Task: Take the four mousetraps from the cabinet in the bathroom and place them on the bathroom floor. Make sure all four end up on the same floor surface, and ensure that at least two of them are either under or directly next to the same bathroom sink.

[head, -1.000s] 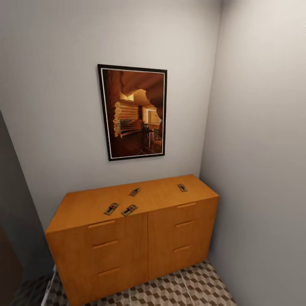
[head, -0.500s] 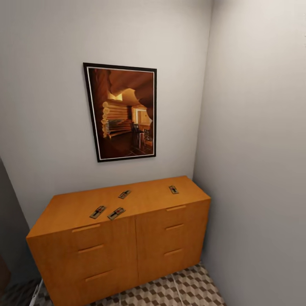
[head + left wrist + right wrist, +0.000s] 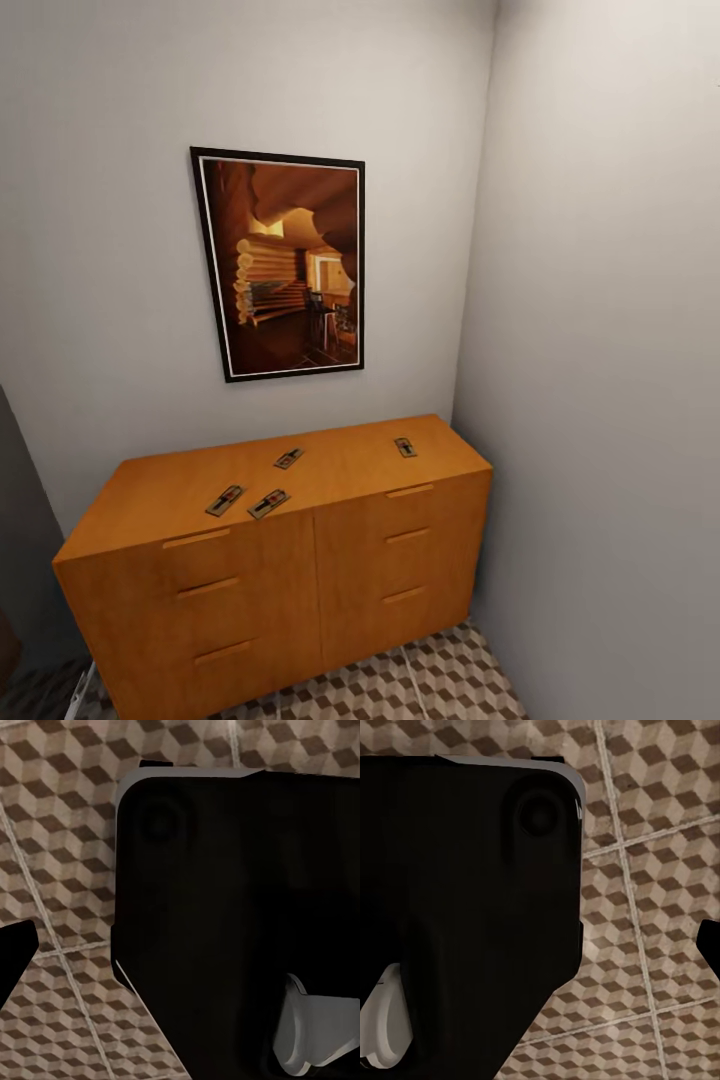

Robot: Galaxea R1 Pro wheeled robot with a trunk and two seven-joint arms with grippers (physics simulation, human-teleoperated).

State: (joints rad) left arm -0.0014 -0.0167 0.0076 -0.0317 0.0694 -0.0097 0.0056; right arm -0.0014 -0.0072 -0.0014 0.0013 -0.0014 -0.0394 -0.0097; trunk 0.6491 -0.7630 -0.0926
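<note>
The orange-brown cabinet [image 3: 330, 560] stands against the far wall in the corner. Several mousetraps lie flat on its top. Two sit side by side near the front left, one mousetrap [image 3: 225, 500] beside another mousetrap [image 3: 268, 503]. A third mousetrap [image 3: 289, 458] lies just behind them. Far to the right lies one more mousetrap [image 3: 405, 447]. The cube-patterned bathroom floor [image 3: 400, 690] shows in front of the cabinet. In both wrist views, dark robot body parts hang over that floor [image 3: 60, 832] [image 3: 660, 832], with a dark tip at the picture edge. The sink is out of view.
A framed picture [image 3: 285, 265] hangs on the wall above the cabinet. A grey side wall [image 3: 600, 400] closes the corner just right of the cabinet. A dark surface [image 3: 15, 520] rises at the left edge.
The head camera has turned, so the cabinet and picture sit further left in the view. The mousetraps lie where they did on the cabinet top.
</note>
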